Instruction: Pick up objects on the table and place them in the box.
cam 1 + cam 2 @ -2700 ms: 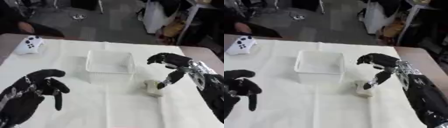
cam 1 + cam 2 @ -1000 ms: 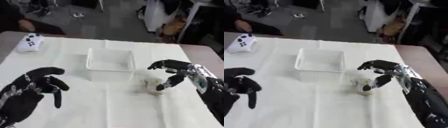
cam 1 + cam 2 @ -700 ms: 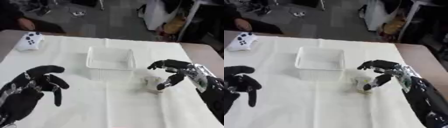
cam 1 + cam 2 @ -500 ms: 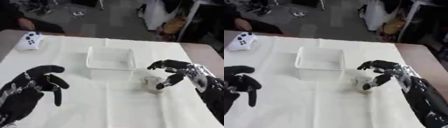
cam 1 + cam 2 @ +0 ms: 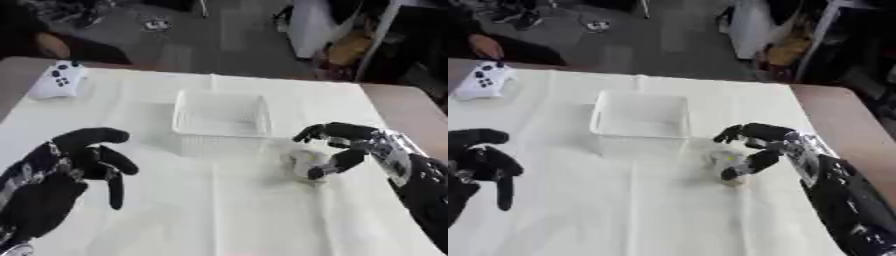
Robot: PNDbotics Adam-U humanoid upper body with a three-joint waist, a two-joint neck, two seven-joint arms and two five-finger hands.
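A white plastic box (image 5: 220, 118) stands on the white cloth in the middle of the table. A small pale rounded object (image 5: 301, 162) lies on the cloth just off the box's front right corner. My right hand (image 5: 353, 144) is open and arches over that object from the right, its fingers spread above it and its thumb against the object's right side. A white game controller (image 5: 58, 80) lies at the far left of the table. My left hand (image 5: 73, 159) hovers open at the lower left, its fingers relaxed and holding nothing.
The white cloth (image 5: 219, 210) covers most of the table, and bare brown tabletop (image 5: 837, 120) shows along the right edge. Beyond the far edge are dark floor and clutter. A person's hand (image 5: 52, 47) rests past the far left corner.
My right hand has come down from beside the box and arches open over the pale object. The left hand has hardly moved. The view has shifted slightly.
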